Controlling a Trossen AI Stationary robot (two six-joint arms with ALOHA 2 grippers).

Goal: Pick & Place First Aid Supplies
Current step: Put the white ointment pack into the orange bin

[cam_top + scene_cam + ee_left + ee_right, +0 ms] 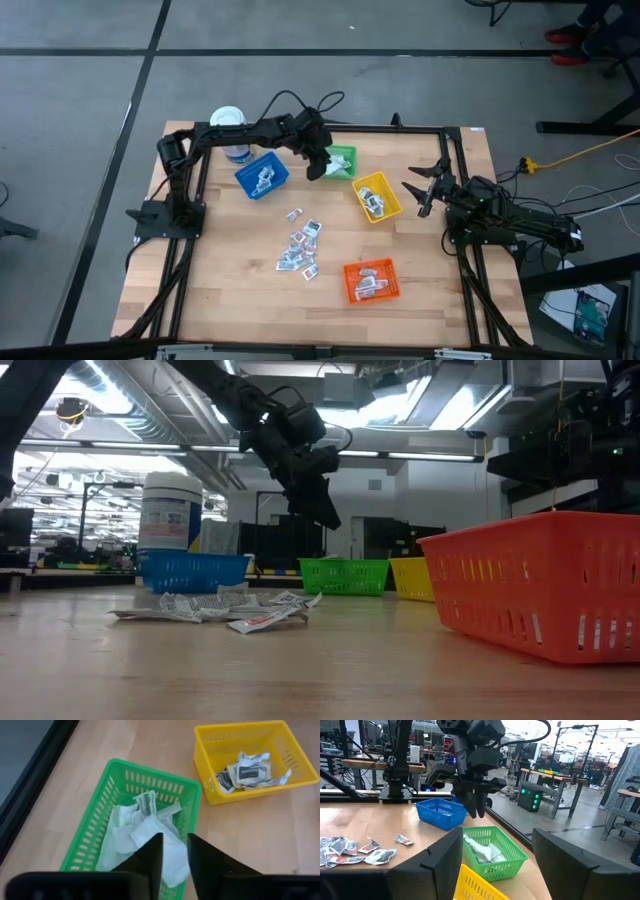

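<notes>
My left gripper (318, 170) (175, 842) hangs open above the green bin (150, 775) (342, 158), fingers slanting down, with nothing between them. In the right wrist view its fingertips (476, 812) stand clear above that bin (495, 852). White first aid packets (145, 825) lie crumpled on the green bin's floor. More packets (300, 245) (230, 608) lie flat and scattered on the wooden table's middle. My right gripper (420, 190) waits open at the table's right side, pointing level toward the bins.
A yellow bin (377, 197) (245, 735) with packets stands right of the green one. A blue bin (262, 177) with packets is on its left, and an orange bin (371, 281) is near the front. A white-lidded jar (228, 120) (172, 510) stands behind the blue bin.
</notes>
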